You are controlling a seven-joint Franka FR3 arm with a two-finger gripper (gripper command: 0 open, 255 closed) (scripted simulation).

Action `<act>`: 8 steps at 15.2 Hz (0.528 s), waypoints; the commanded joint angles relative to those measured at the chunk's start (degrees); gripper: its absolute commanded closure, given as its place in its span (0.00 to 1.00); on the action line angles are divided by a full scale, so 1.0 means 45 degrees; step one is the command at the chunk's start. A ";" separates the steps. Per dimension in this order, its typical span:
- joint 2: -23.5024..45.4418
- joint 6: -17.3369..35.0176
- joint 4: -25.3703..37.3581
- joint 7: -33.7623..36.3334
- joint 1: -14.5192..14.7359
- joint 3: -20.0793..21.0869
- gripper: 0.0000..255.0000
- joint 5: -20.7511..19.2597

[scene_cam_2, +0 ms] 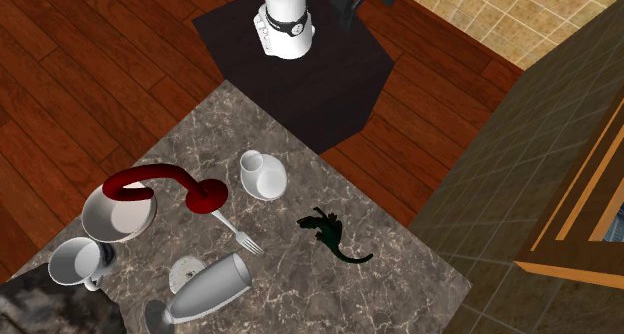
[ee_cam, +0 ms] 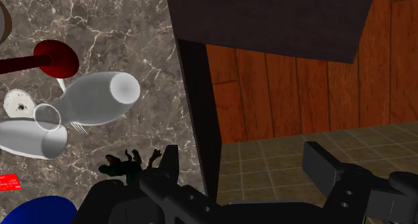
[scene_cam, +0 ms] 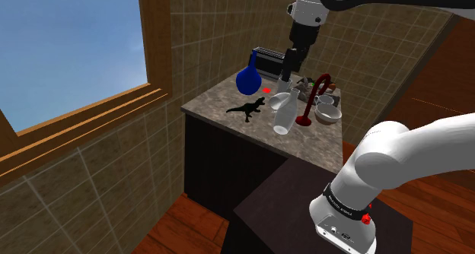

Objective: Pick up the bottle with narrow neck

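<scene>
Shoulder view: my claw (scene_cam: 288,76) hangs above the tabletop (scene_cam: 217,102). The pale bottle (scene_cam: 285,104) is beside the black dinosaur (scene_cam: 248,106), near the front edge.

Second exterior view: the bottle (scene_cam_2: 205,292) is well in from the stand-side edge, just beside a fork (scene_cam_2: 236,234).

Wrist view: the claw's (ee_cam: 244,165) fingers stand wide apart, gripping nothing. The bottle (ee_cam: 94,98) is apart from them.

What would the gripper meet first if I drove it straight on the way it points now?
Probably not the bottle. In the wrist view the open gripper frames the tiled surface beyond the counter's dark edge; one finger might clip that edge. Depth is unclear.
</scene>
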 commanded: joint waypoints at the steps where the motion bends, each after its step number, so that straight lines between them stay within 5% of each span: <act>1: 0.0000 0.0000 0.0000 0.0000 0.0000 0.0000 0.00 0.0000; 8: 0.0922 0.1892 -0.0657 -0.1624 -0.0809 -0.1962 0.00 -0.0792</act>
